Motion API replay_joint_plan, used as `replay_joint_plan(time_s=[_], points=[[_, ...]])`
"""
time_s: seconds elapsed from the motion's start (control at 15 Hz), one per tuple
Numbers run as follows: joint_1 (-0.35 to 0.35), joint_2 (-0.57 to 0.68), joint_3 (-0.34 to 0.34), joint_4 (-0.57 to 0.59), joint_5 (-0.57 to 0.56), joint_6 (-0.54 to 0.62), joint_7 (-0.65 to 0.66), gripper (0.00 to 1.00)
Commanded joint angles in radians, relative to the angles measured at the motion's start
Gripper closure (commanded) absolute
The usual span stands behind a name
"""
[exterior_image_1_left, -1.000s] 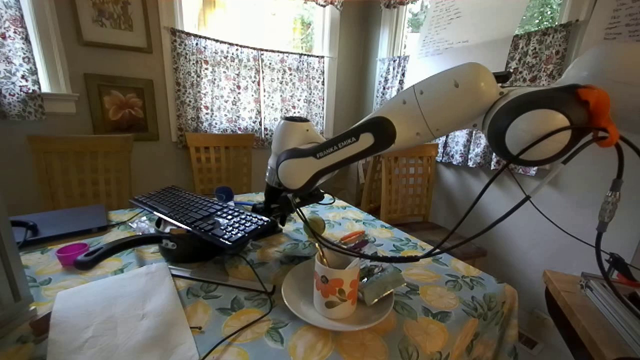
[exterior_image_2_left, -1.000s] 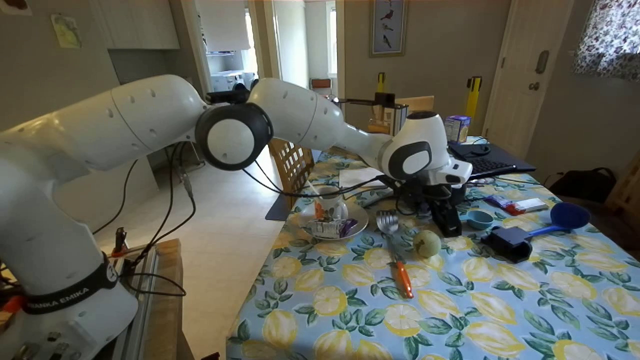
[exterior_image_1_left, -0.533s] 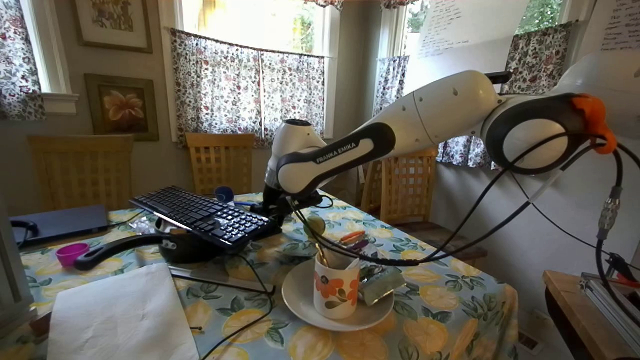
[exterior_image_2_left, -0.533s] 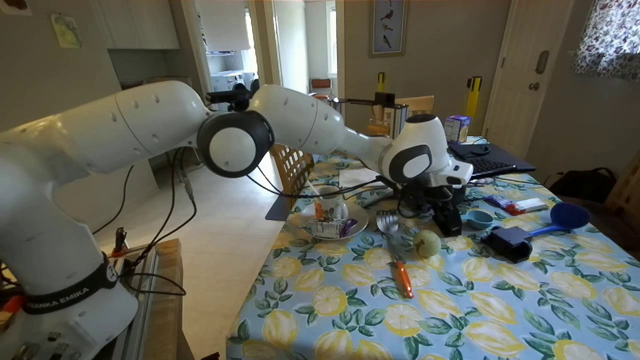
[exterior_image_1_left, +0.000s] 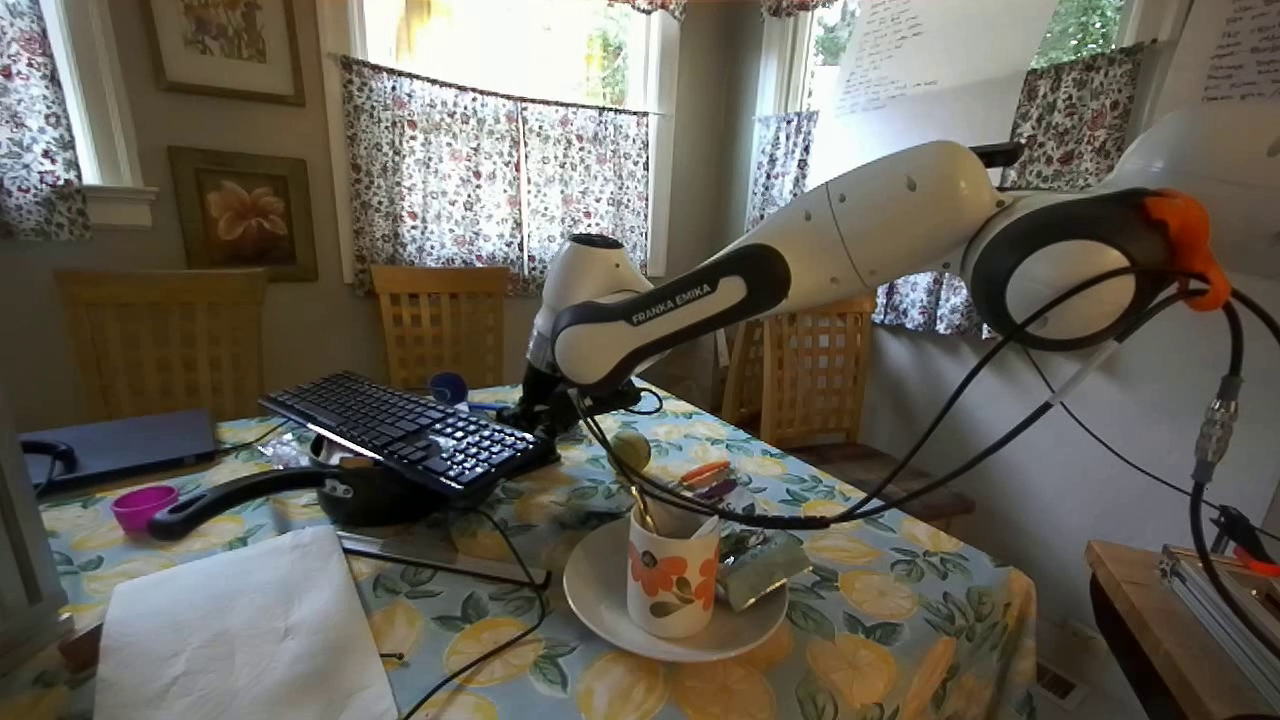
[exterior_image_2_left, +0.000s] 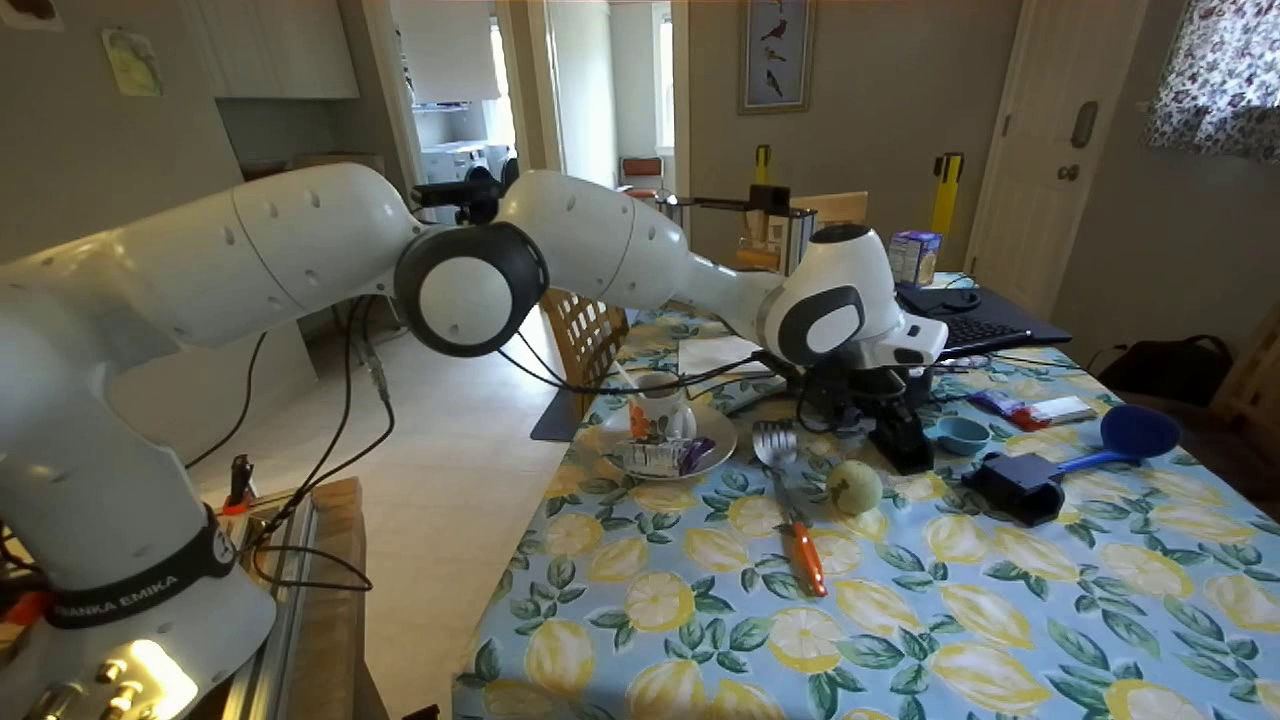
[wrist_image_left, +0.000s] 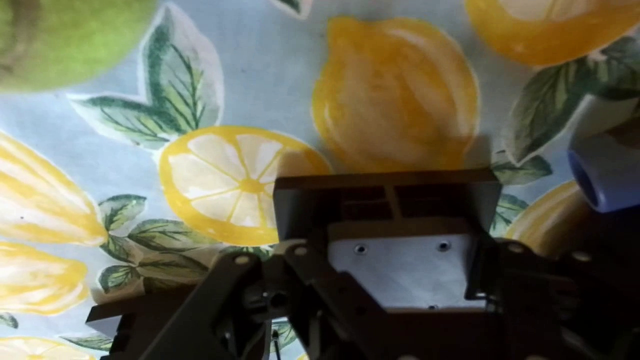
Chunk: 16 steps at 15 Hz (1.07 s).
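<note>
My gripper (wrist_image_left: 400, 240) points down at the table, low and partly in shadow. Its dark fingers are closing around a black box-like thing (exterior_image_2_left: 905, 448), which has a hollow, ribbed end and a pale plate (wrist_image_left: 405, 267) with small holes in the wrist view. The very fingertips are lost in the dark. A round green fruit (exterior_image_2_left: 853, 487) lies beside it, showing at the top left of the wrist view. Just beyond the black thing sits a light blue cup (exterior_image_2_left: 962, 436). A fork with an orange handle (exterior_image_2_left: 808, 560) lies past the fruit.
Near the cup are a second black block (exterior_image_2_left: 1012, 485) and a blue ladle (exterior_image_2_left: 1140, 435). A keyboard (exterior_image_1_left: 400, 430) rests across a black pan (exterior_image_1_left: 370, 498). A flowered mug (exterior_image_1_left: 672, 580) stands on a white plate (exterior_image_1_left: 590, 612) with wrappers. Arm cables hang over the plate.
The jaws are closing on the black thing, whose near end has swung slightly right, with the blue cup nudged a little. The arm's elbow sank slightly in the first half second.
</note>
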Motion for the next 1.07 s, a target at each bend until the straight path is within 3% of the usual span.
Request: replay_joint_plan(time_s=[0.0, 0.27, 0.6, 1.0], points=[[0.000, 0.038, -0.007, 0.051, 0.001, 0.002, 0.029, 0.66], [-0.008, 0.001, 0.010, 0.021, 0.006, -0.052, -0.009, 0.66], [-0.073, -0.130, 0.117, -0.075, 0.045, -0.109, -0.230, 0.66], [-0.139, -0.271, 0.178, -0.198, 0.037, -0.169, -0.402, 0.66]])
